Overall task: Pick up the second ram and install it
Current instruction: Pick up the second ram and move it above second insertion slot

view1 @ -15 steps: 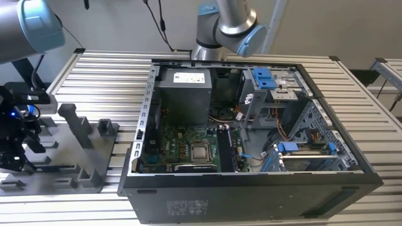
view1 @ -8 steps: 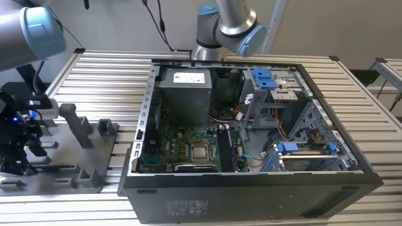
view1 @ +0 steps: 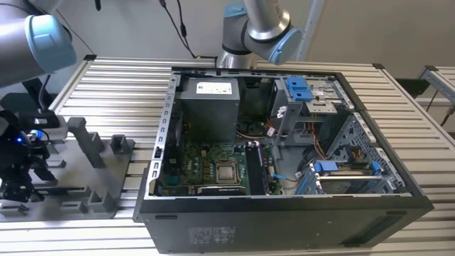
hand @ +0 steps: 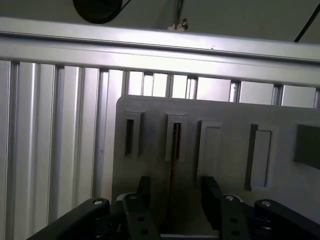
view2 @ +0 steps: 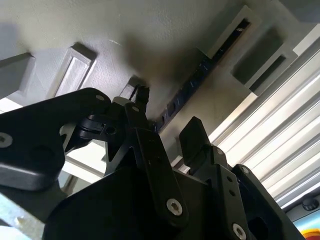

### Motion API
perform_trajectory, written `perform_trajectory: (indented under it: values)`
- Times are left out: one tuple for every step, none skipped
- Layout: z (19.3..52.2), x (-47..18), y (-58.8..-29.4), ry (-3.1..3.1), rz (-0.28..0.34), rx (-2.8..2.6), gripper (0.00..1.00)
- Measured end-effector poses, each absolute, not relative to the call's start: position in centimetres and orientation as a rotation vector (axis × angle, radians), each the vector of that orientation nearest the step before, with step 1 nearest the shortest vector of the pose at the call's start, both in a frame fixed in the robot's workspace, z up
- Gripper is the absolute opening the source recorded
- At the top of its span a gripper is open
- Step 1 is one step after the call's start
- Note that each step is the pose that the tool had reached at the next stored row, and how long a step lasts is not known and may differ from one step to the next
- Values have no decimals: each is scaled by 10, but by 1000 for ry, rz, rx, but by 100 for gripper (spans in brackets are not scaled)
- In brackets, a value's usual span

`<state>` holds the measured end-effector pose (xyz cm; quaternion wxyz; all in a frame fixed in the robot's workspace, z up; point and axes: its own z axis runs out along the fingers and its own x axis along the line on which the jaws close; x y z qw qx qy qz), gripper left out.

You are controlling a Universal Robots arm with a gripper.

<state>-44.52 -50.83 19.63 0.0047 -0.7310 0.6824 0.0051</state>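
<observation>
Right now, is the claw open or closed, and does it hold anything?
Claw: open, holding nothing; its fingers stand either side of the memory stick in the grey tray.

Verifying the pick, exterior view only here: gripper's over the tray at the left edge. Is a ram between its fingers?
Observer: Yes. First wrist view: the ram stands on edge in a tray slot, between the fingers of the gripper.
Operator: Clamped?
Observer: No. A gap shows on each side of it; jaws open.
Operator: Centred?
Observer: Roughly midway between the fingers, upright.
</observation>
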Motion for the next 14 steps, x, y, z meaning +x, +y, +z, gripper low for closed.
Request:
perform_trajectory:
  values:
    - [196, -445, -508, 2137, 16, -2290, 54]
    - [196, -445, -508, 2137, 16, -2290, 54]
    - [196, -445, -508, 2137, 16, -2289, 54]
    - [196, -445, -508, 2137, 16, -2290, 54]
    - [196, -445, -508, 2137, 16, -2290, 54]
    - [195, -445, -508, 2137, 16, -2290, 54]
    - [195, -445, -508, 2137, 16, -2289, 54]
    - [195, -445, -508, 2137, 16, -2289, 54]
    - [195, -445, -508, 2137, 16, -2290, 54]
    - [195, -445, -508, 2137, 16, -2290, 52]
    - [195, -445, -508, 2137, 16, -2290, 45]
    - [195, -445, -508, 2137, 16, -2290, 45]
    - [195, -445, -508, 2137, 16, -2289, 39]
    - [195, -445, -508, 2137, 16, -2289, 33]
